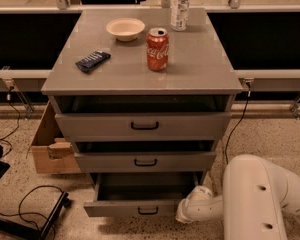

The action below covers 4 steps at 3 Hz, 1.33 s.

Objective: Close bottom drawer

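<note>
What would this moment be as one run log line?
bottom drawer: pulled out, not closed | gripper: low, by the drawer front's right end, contact unclear | phase: closing push under way

I saw dim, warm yellowish light, apparently from overhead. The grey surface [200, 59] carried a soft sheen. Deep shadow filled the bottom drawer [145, 188] and the gaps above it. The gripper [184, 216], low by that drawer's right front corner, caught pale light.
</note>
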Motion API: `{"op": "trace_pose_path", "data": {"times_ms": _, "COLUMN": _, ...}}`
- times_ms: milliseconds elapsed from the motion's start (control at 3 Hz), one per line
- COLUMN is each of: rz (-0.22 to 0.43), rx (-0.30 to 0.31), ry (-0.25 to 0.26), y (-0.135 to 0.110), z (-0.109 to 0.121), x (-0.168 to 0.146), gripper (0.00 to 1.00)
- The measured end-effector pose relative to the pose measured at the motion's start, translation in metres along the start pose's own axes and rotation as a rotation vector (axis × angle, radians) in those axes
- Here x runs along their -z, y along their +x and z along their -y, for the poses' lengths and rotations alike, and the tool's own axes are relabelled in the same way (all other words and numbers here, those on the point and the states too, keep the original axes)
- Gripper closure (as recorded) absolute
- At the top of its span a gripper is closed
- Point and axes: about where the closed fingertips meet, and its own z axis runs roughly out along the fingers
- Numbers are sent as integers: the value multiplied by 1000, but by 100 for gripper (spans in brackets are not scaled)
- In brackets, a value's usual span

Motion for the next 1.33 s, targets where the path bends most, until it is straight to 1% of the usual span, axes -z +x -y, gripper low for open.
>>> {"op": "trace_pose_path", "data": {"times_ms": 333, "rz": 20, "rx": 24, "ry": 48, "y": -8, "z": 15, "x": 12, "gripper": 100}}
{"op": "trace_pose_path", "data": {"times_ms": 667, "rz": 25, "rx": 52, "ry": 74, "y": -18, "z": 28, "x": 20, "gripper": 82}}
{"op": "trace_pose_path", "data": {"times_ms": 1000, "rz": 26, "rx": 53, "ry": 72, "y": -19, "z": 27, "x": 20, "gripper": 59}}
{"op": "trace_pose_path", "data": {"times_ms": 1333, "rz": 26, "rx": 53, "ry": 69, "y": -19, "z": 25, "x": 18, "gripper": 28}}
